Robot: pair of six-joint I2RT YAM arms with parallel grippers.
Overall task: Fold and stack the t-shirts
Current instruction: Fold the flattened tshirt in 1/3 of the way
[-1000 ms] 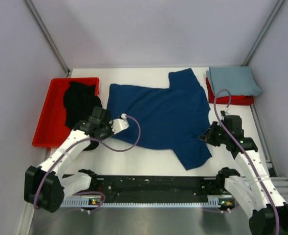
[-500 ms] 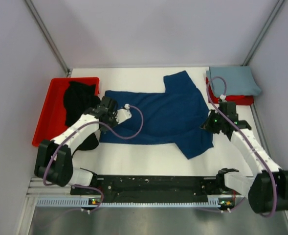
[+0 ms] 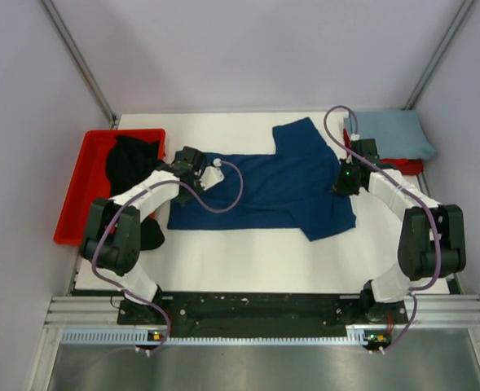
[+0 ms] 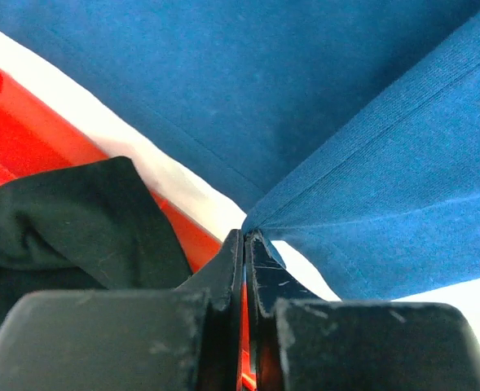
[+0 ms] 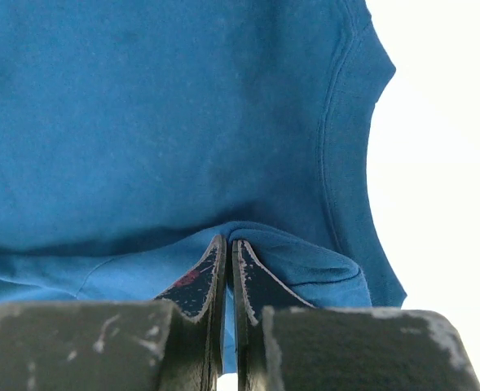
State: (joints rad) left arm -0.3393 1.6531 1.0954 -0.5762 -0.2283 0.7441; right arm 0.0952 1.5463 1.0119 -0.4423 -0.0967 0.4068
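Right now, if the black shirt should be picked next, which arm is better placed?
Left. The left gripper, shut on an edge of the blue shirt, is right beside the black shirt in the red tray. The right gripper, also clamping it, is on the opposite side, near the grey-blue shirt.

Navy tee (image 3: 264,183): matt knit cloth w/ fine rib, stitched hems. Black tee (image 3: 129,163) at 9 o'clock is soft matt cloth too. Red tray (image 3: 78,197) = glossy smooth plastic. Bench (image 3: 248,252) is white, matt, smooth. Left end effector (image 4: 244,238) & right end effector (image 5: 227,244): black, matt, scuffed up.
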